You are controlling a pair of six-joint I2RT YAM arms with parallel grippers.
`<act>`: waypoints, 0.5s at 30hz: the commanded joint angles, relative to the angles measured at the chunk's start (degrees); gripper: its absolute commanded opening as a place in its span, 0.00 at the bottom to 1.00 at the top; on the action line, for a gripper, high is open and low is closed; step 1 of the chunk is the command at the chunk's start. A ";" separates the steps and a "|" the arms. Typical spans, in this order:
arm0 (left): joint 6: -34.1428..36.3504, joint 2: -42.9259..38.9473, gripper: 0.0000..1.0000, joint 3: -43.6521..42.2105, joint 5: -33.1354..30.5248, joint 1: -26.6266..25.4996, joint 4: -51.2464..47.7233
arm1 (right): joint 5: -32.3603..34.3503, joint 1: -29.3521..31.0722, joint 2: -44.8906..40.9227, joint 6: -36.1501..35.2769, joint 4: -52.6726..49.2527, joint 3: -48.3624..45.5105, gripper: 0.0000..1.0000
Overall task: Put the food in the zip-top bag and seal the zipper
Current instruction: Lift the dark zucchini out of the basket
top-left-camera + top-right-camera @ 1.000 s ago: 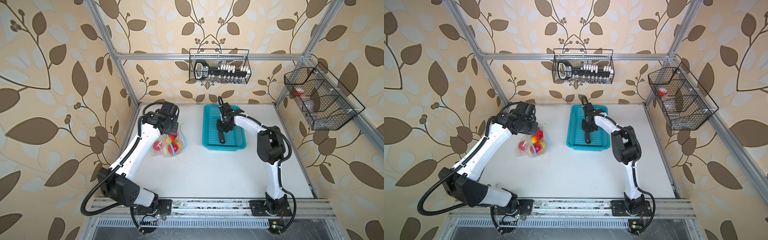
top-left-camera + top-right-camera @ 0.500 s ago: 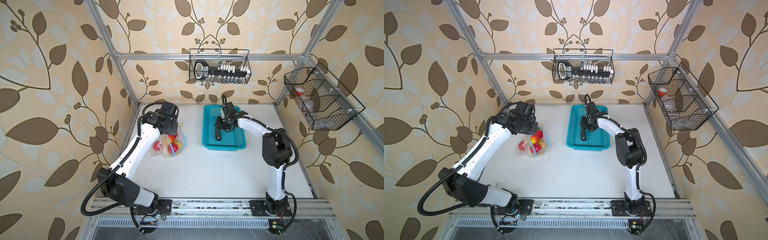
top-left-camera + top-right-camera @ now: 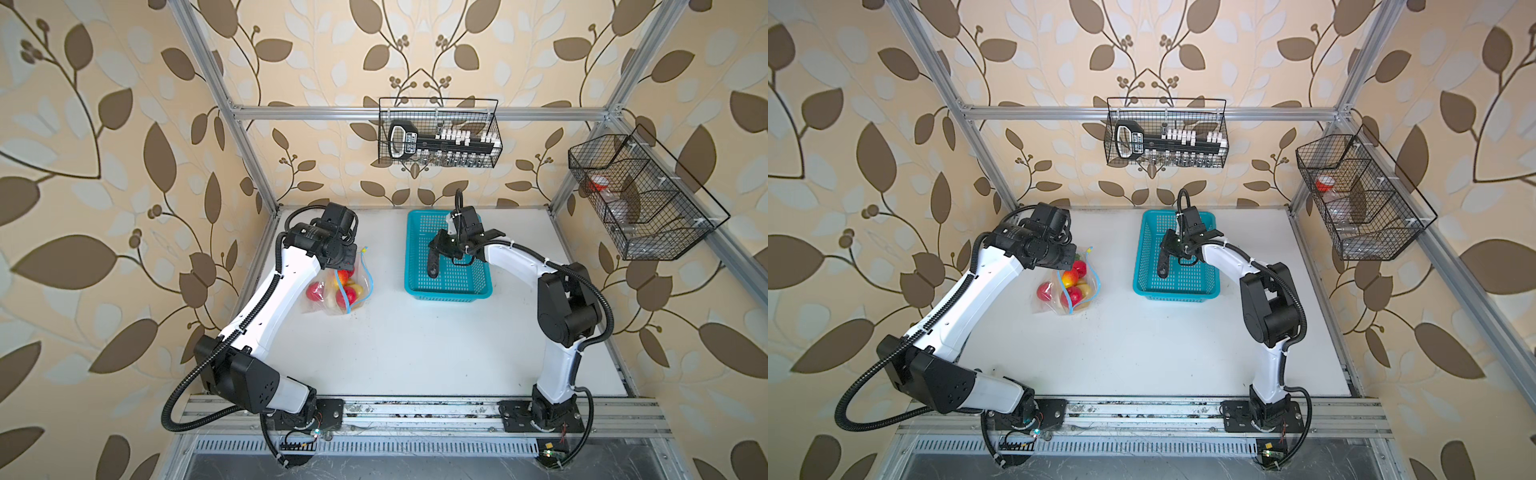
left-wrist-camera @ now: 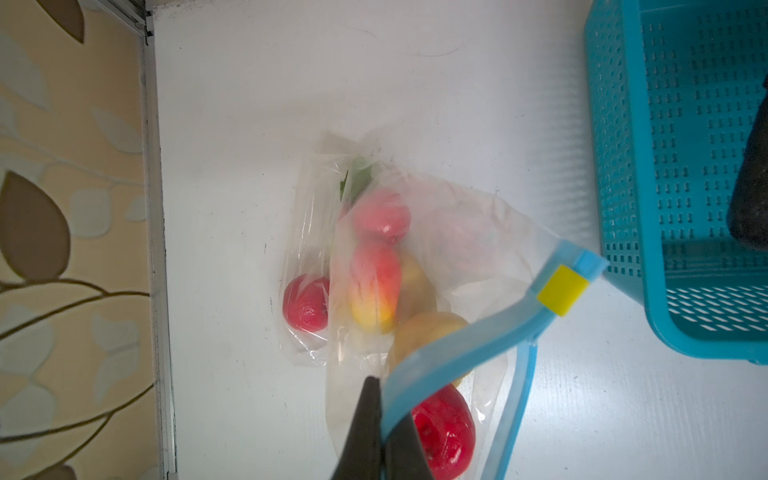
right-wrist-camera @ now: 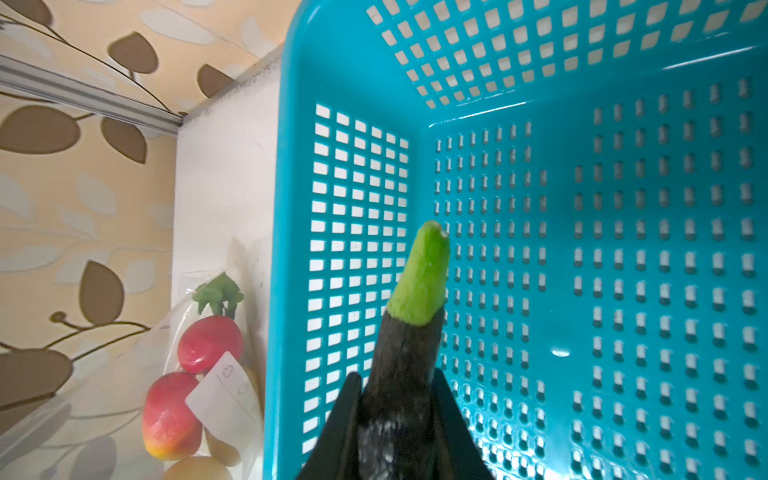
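Nearest the camera head, a ribbed aluminium rail (image 3: 415, 409) carried both arm bases. Behind it lay the smooth, matte white table (image 3: 415, 353).

Left of the middle, the zip-top bag (image 3: 316, 305) lay slumped on the table, a thin, clear, crinkled film. Through it showed three glossy round red tomatoes (image 4: 306, 302), a pepper (image 4: 374, 286) shading from red to yellow, a dull yellow-brown potato (image 4: 428, 328) and a green leafy piece (image 4: 359, 178) at the bag's far end. The zipper (image 4: 457, 357), a narrow light-blue band, stood parted, so the mouth gaped. A square yellow slider (image 4: 563, 290) sat at its end toward the basket.

Just right of the bag, apart from it, stood the basket (image 3: 449, 293), rectangular turquoise plastic with walls and floor pierced by rows of small slots. On the back wall hung a black wire rack (image 3: 438, 133), with a second on the right wall.

The left gripper (image 4: 384, 415) was clamped tight on the upper band of the zipper, lifting that edge off the table. The right gripper (image 5: 395, 382) was closed around the eggplant (image 5: 405, 374), a long, dark, matte body tapering to a pale green cap, tilted over the left half of the basket. Whether its lower end touched the basket could not be told.
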 commanded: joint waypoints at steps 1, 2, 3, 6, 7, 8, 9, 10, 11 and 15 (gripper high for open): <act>-0.81 -1.09 0.00 0.73 1.36 0.64 -0.49 | -1.97 -0.12 -4.07 3.30 7.31 -3.20 0.00; -0.87 -0.50 0.00 2.13 0.48 0.64 -1.29 | -2.44 -0.18 -4.93 3.78 8.88 -4.30 0.00; -0.94 -0.24 0.00 3.72 -0.43 0.64 -2.22 | -2.47 -0.12 -5.86 4.36 10.22 -5.50 0.00; -0.92 3.02 0.00 6.73 -1.09 0.64 -3.83 | -2.43 -0.11 -8.42 5.59 12.92 -7.81 0.00; -1.12 3.56 0.00 7.26 -0.87 0.64 -4.14 | -2.42 -0.12 -9.07 5.92 13.67 -8.32 0.00; -1.34 4.07 0.00 7.67 -0.52 0.64 -4.50 | -2.56 -0.12 -9.81 6.11 14.37 -8.77 0.00; -1.59 4.56 0.00 8.05 -0.27 0.64 -4.78 | -2.64 -0.07 -10.63 6.10 14.81 -9.06 0.00; -1.81 4.89 0.00 8.16 -0.25 0.64 -4.91 | -2.52 0.04 -11.27 5.96 15.03 -9.20 0.00; -1.89 5.20 0.00 8.18 -0.30 0.64 -5.01 | -2.19 0.22 -12.09 5.75 15.11 -9.39 0.00; -2.32 6.21 0.00 8.76 -0.71 0.64 -5.31 | -1.04 0.74 -15.10 5.84 16.84 -10.22 0.00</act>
